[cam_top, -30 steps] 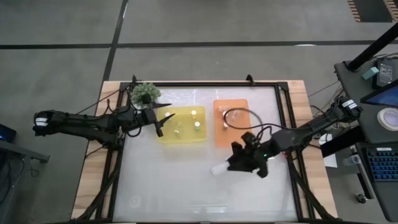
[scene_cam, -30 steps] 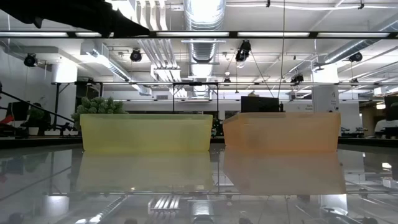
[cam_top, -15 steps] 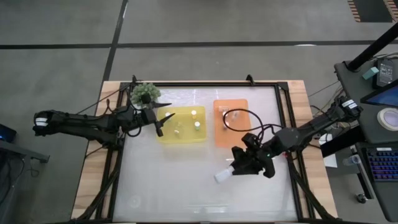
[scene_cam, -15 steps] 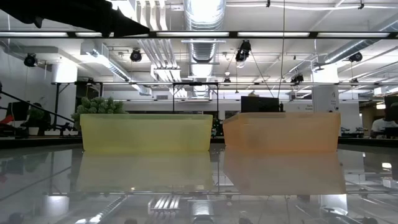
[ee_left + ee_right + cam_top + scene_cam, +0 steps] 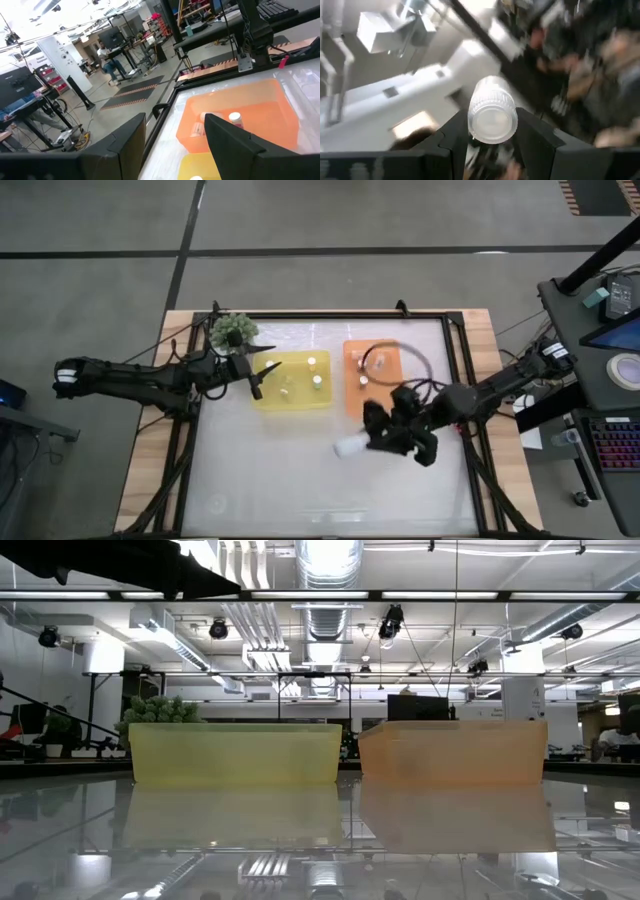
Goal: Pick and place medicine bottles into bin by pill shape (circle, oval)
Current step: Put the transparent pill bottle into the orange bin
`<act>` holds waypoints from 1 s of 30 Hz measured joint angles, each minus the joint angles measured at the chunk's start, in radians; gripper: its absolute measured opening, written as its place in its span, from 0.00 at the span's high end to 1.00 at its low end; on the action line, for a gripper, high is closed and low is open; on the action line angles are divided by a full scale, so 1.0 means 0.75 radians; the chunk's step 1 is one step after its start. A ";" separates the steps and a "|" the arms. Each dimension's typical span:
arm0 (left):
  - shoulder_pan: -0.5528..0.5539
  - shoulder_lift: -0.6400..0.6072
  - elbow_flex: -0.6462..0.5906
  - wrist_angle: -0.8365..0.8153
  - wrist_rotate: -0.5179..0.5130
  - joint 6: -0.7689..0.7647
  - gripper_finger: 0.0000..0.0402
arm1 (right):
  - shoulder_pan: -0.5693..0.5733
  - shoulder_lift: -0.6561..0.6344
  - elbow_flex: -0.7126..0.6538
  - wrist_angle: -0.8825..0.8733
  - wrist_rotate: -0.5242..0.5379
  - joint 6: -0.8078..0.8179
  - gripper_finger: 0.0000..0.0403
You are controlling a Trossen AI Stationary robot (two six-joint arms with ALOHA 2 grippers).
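Observation:
My right gripper (image 5: pixel 372 442) is near the table's middle, in front of the orange tray (image 5: pixel 371 392), and is shut on a small whitish-clear medicine bottle (image 5: pixel 349 446). The right wrist view shows this bottle (image 5: pixel 492 111) end-on between the dark fingers. My left gripper (image 5: pixel 260 378) is open and empty at the left end of the yellow tray (image 5: pixel 292 396). Three bottles (image 5: pixel 317 380) stand in the yellow tray. Some bottles (image 5: pixel 362 360) are in the orange tray, and some show in the left wrist view. My right gripper pinches the bottle's body (image 5: pixel 490 131) between its two fingers (image 5: pixel 532 137), one on each side. The bottle lies along the fingers and sticks out past their tips toward the table's left, its round free end (image 5: pixel 493 120) facing the camera. It does not show in the low view.
A green spiky plant (image 5: pixel 232 330) stands at the far left corner, behind the yellow tray. A black cable loop (image 5: pixel 395 360) hangs over the orange tray. The glossy white tabletop (image 5: pixel 270 470) lies in front of the trays. The low view shows both trays (image 5: pixel 232 753) (image 5: pixel 452 750) side by side.
My right gripper has swung with the bottle, first a little toward the table's near edge, then back toward the far and left. The bottle has stayed between the fingers.

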 joint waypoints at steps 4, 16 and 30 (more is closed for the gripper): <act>0.000 0.000 0.000 0.000 0.000 0.003 0.53 | 0.003 -0.001 0.114 -0.059 -0.037 -0.123 0.66; 0.001 0.001 0.000 0.000 0.000 0.004 0.53 | 0.018 0.083 0.343 -0.512 -0.172 0.026 0.66; 0.001 0.001 0.000 0.000 0.000 0.005 0.53 | 0.017 0.087 0.445 -1.290 -0.123 0.104 0.66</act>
